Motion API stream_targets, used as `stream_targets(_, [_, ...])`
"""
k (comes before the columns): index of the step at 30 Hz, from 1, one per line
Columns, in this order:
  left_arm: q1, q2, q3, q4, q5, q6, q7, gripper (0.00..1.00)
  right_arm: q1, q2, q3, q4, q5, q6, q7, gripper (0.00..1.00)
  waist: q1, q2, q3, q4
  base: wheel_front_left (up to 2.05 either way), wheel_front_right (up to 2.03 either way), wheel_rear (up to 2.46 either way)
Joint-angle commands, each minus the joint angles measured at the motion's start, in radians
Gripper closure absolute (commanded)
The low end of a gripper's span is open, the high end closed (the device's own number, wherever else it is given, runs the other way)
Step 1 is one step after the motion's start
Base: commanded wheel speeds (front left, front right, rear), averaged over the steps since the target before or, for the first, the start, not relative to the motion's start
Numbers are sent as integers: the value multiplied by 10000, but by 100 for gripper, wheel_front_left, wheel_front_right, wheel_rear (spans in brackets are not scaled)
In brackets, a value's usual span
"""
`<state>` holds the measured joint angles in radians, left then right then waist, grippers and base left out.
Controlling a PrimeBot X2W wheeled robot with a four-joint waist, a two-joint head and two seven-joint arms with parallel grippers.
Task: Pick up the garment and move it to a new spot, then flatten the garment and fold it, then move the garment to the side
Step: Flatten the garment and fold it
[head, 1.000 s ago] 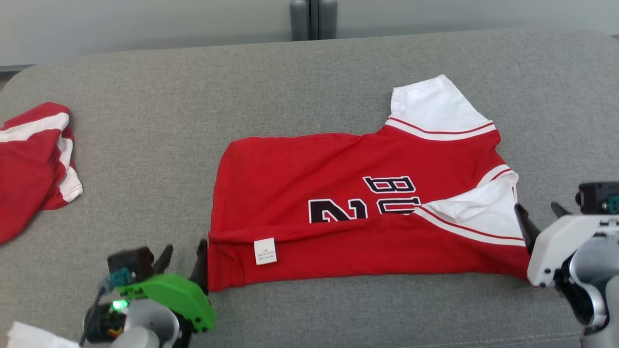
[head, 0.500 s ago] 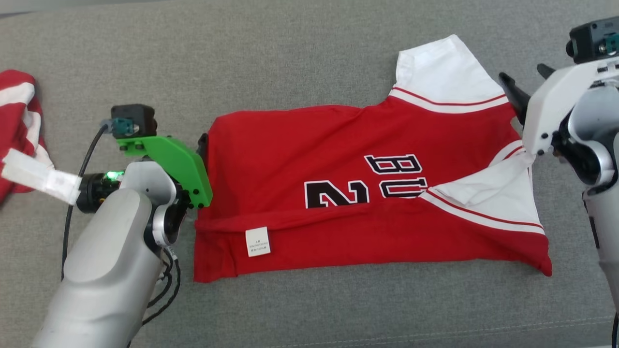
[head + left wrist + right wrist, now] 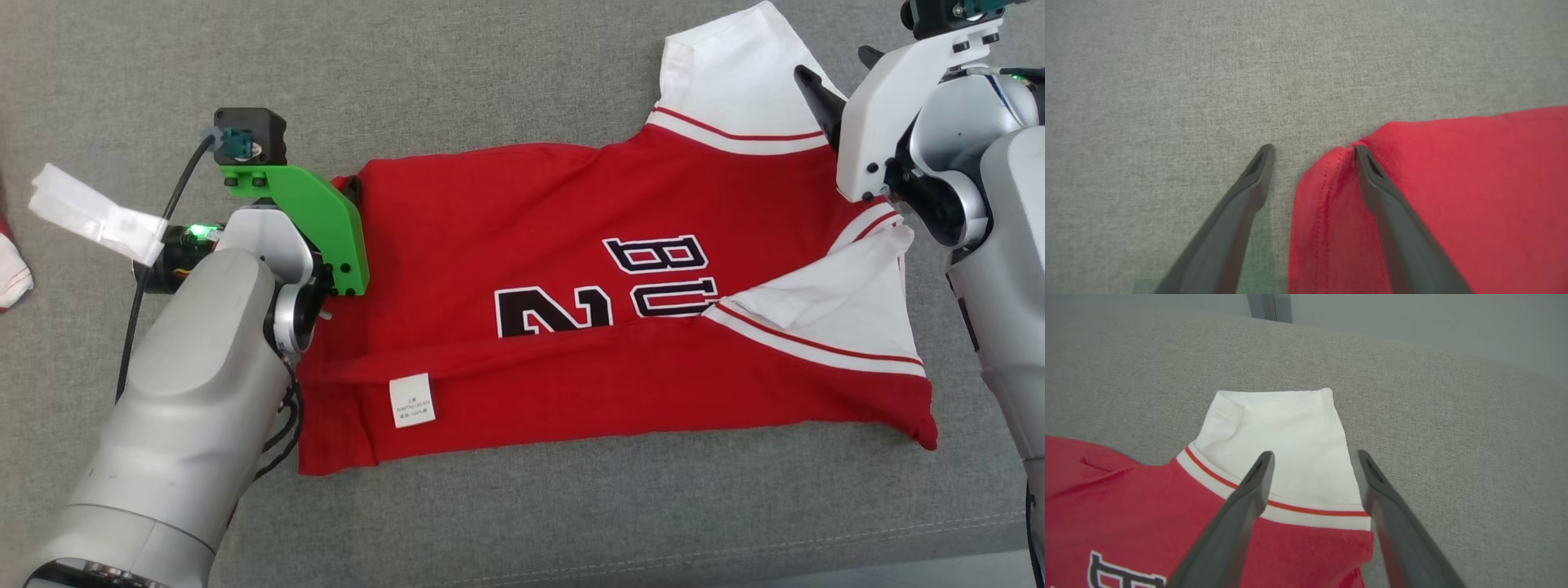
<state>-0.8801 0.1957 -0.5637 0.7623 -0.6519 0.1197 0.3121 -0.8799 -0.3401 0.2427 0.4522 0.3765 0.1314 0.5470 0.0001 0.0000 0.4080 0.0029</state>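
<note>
Red jersey (image 3: 571,237) lies flat at the centre of the grey upholstered surface (image 3: 522,73), collar end toward 3 o'clock and hem toward 9. The near long edge is folded up over the body, cutting off the black lettering (image 3: 608,286). The inside care label (image 3: 411,400) shows at 7 o'clock.

One white sleeve (image 3: 727,73) sticks out flat at 1 o'clock. The other sleeve (image 3: 841,310) is folded in over the chest at 4 o'clock.

Left gripper (image 3: 1312,151) is at the jersey's 10 o'clock hem corner, fingers spread and clamping nothing. In the left wrist view one finger is over bare grey fabric and the other tip sits at the puckered red corner, with the hem edge between them.

Right gripper (image 3: 1314,457) is at 1 o'clock, also wide apart and empty. It straddles the flat sleeve's outer edge, one finger over the sleeve stripe and one over the grey surface. Can't tell whether it touches.

A second red-and-white garment (image 3: 12,273) sits at the far 9 o'clock frame edge, well apart.
</note>
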Motion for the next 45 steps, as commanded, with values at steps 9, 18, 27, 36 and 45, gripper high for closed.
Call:
stream_targets(9, [54, -484, -679, 612, -186, -806, 1455, 100, -607, -482, 428, 616, 291, -15, -202, 0, -1, 0, 240, 88, 0, 0, 0])
stream_targets(18, [-208, -404, -765, 263, 229, -331, 568, 100, -1385, -719, 760, 1219, 14, -15, -367, 0, -1, 0, 700, 455, 0, 0, 0])
stream_targets(27, [-338, -830, -1057, -24, 374, -502, -71, 100, -2301, -713, 405, 2771, -631, -15, -398, 0, -1, 0, 1202, 1189, 0, 0, 0])
stream_targets(36, [-592, -1047, -1249, 10, 489, -677, -716, 100, -2538, -572, 169, 3738, -859, -15, -659, 100, -1, 0, 1454, 1531, 0, 0, 0])
stream_targets(45, [-1100, -888, -823, 285, 606, -409, -2445, 100, -3012, -507, -303, 3734, -1403, -17, -2651, 100, -1, 0, 1217, 1300, 0, 0, 0])
